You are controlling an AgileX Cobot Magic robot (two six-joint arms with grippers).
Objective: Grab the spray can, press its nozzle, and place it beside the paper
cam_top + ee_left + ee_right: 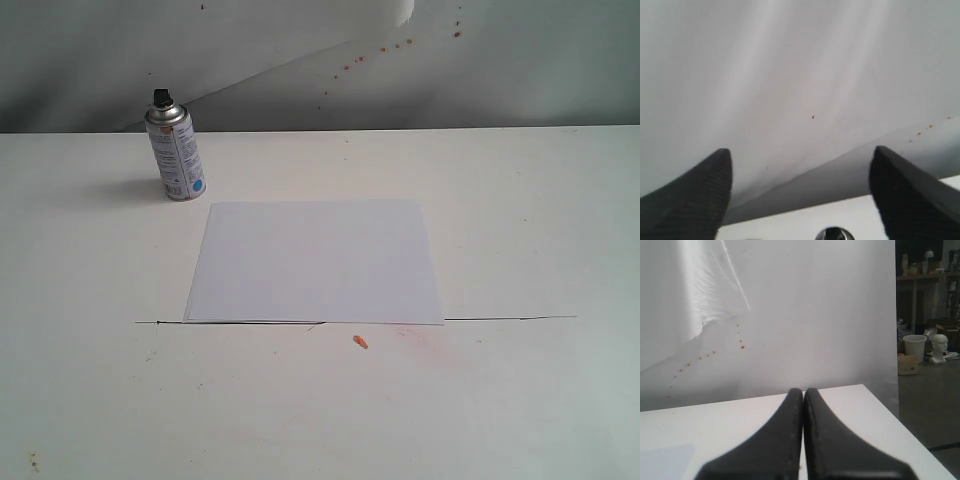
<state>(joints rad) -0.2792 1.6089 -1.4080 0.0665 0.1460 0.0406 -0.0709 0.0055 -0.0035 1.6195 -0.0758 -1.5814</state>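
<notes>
The spray can (177, 150) carries a white label with fine print that I cannot read in the exterior view; the only clear mark is a blue round dot (197, 186) low on its side. It stands upright just beyond the far left corner of the paper (315, 260), near it but not touching, with the black nozzle (162, 98) on top.

The paper lies flat on the white table (520, 200). Its near edge runs along a thin black line (500, 319) that reaches past the paper on both sides. A small orange speck (360, 342) sits just on the near side of that edge. Bare tabletop lies open to the right of the paper and in front of it. Beyond the paper, the table's far edge meets a white backdrop sheet (300, 50) dotted with small red spots.

My left gripper (802, 152) is spread wide, its two dark ribbed fingers (700, 200) far apart with nothing between them. A shiny round top, seemingly the can's, shows partly cut off between them.

My right gripper (803, 390) is closed, both fingers pressed flat against each other, gripping nothing. It hangs over the table, and a corner of the paper shows beside it. Past the table's side edge the floor drops away towards a white bucket (914, 347) and a mannequin head (939, 348).
</notes>
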